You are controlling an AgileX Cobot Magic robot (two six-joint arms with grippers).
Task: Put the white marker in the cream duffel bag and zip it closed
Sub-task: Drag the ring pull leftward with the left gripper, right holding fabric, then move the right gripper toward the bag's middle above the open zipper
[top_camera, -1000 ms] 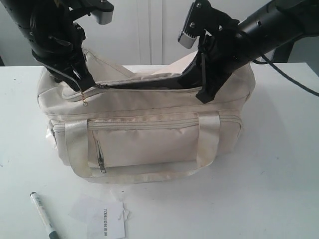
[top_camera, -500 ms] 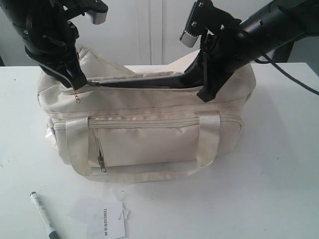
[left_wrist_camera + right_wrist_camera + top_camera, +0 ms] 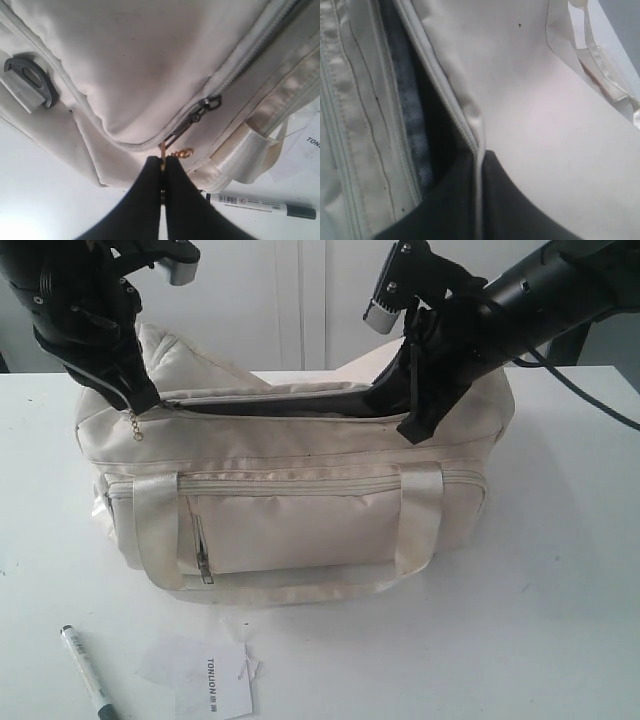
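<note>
The left pincer, its black fingers pressed together on the small gold chain zip pull, has travelled leftward and a little upward along the curved top zipper of the large cream fabric duffel bag. The pull, earlier dangling above the shiny front strap, now hangs nearer the bag's left end. The dark slit of the open top reaches further left, and the cream flap behind it has shifted left and higher.
</note>
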